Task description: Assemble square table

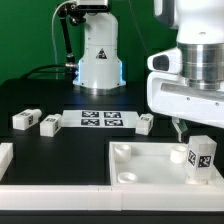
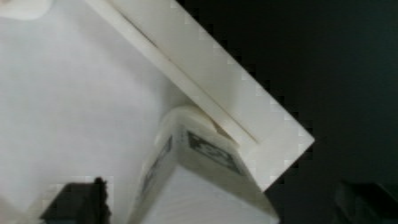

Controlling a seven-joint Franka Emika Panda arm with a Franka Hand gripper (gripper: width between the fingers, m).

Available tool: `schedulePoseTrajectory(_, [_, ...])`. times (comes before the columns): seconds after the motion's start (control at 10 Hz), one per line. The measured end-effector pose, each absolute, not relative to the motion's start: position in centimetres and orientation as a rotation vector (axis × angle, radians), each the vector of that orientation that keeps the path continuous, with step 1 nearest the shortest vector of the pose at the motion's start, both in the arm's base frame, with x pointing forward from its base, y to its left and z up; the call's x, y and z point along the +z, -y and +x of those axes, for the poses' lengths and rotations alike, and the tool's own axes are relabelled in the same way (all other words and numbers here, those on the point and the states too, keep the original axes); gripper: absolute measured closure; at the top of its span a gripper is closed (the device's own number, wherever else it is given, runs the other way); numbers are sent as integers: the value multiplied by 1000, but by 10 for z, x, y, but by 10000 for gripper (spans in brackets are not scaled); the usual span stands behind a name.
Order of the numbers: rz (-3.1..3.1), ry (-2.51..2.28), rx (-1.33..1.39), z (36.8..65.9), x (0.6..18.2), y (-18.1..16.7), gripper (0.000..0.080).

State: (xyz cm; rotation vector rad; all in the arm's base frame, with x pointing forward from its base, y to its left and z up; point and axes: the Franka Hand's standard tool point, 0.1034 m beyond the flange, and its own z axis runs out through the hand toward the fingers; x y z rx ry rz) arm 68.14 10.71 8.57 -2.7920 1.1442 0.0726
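The square table's white slab [image 1: 150, 160] lies at the front of the exterior view, with a raised rim and round corner sockets. My gripper [image 1: 196, 138] hangs over the slab's corner on the exterior view's right, open around a white tag-marked leg block [image 1: 200, 158] that stands upright there. In the wrist view the leg block [image 2: 199, 158] sits between my dark fingertips [image 2: 80, 202], over the slab's surface [image 2: 80, 100] and beside its rim [image 2: 222, 75]. Three loose leg blocks lie on the black table: two at the exterior view's left [image 1: 25, 120] [image 1: 48, 124] and one in the middle [image 1: 145, 123].
The marker board [image 1: 100, 119] lies flat behind the slab. The robot's white base [image 1: 98, 55] stands at the back. Long white border bars run along the exterior view's left [image 1: 5, 158] and front [image 1: 60, 196].
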Motion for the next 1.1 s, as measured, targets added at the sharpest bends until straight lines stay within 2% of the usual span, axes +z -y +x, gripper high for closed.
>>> schedulePoseTrajectory(0.2, [-2898,-879,50,681,84,-106,151])
schedulePoseTrajectory(0.5, [-3082,-81,-41,679,77,-108,150])
schedulePoseTrajectory(0.8, [-3081,-70,-39,678,76,-109,183])
schedulePoseTrajectory(0.9, [-3081,-70,-39,678,76,-109,368])
schedulePoseTrajectory(1.0, [-3076,-150,-36,678,76,-109,368])
schedulePoseTrajectory(1.1, [-3068,-272,-32,678,75,-108,508])
